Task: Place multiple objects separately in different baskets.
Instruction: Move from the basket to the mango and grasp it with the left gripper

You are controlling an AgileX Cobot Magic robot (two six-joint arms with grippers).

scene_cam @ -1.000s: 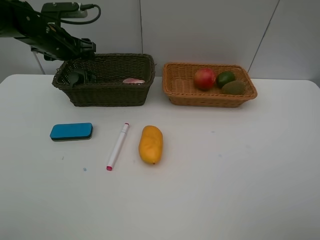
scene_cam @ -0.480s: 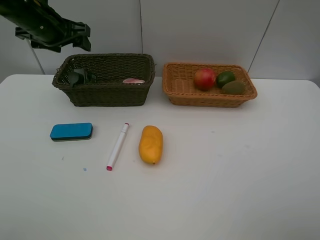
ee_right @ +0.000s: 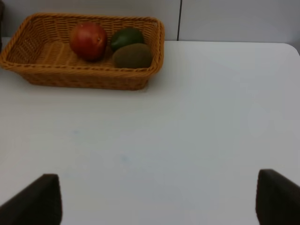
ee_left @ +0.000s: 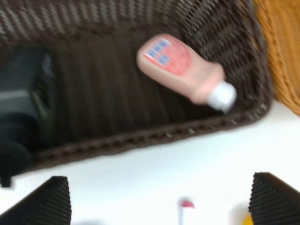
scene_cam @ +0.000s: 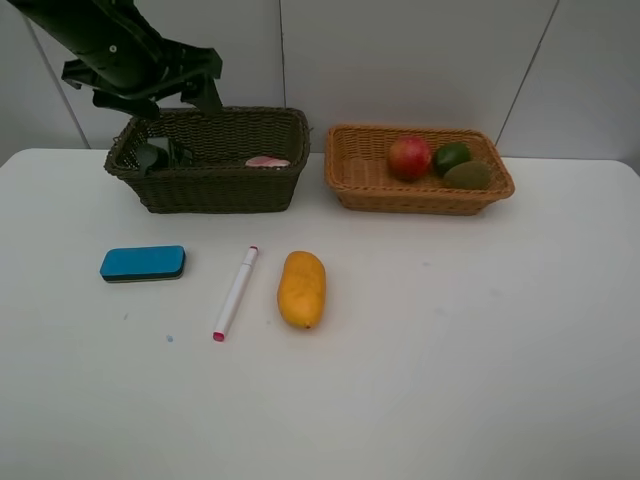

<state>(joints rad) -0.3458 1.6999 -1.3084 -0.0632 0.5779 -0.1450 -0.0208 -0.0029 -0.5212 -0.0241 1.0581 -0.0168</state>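
Exterior high view: two woven baskets stand side by side, apart, along the far edge of the white desk [scene_cam: 450,360]. The dark olive-brown basket [scene_cam: 215,185], the deeper one, is left of the middle, and the light orange-tan basket [scene_cam: 372,185] is to its right. In the dark basket the pink small bottle [scene_cam: 267,161] lies on its side near the right end wall with its white cap towards the front right corner, and the dark green pump bottle [scene_cam: 158,155] is at the left end, well apart from the pink one. The light basket holds three fruits in its right half: the red apple-like fruit [scene_cam: 409,157], the green lime [scene_cam: 451,156] just beside it, and the brown kiwi [scene_cam: 467,175] in front of the lime, touching it. Three things lie on the bare desk in front of the dark basket: the blue flat eraser [scene_cam: 142,263] towards the left edge, then the white pink-tipped marker [scene_cam: 236,292], then the yellow-orange mango [scene_cam: 301,288] just beside it. The left gripper [ee_left: 159,200] hangs over the dark basket's front wall, fingers wide apart and empty. The right gripper [ee_right: 154,197] is over bare desk in front of the light basket, fingers also spread, holding nothing
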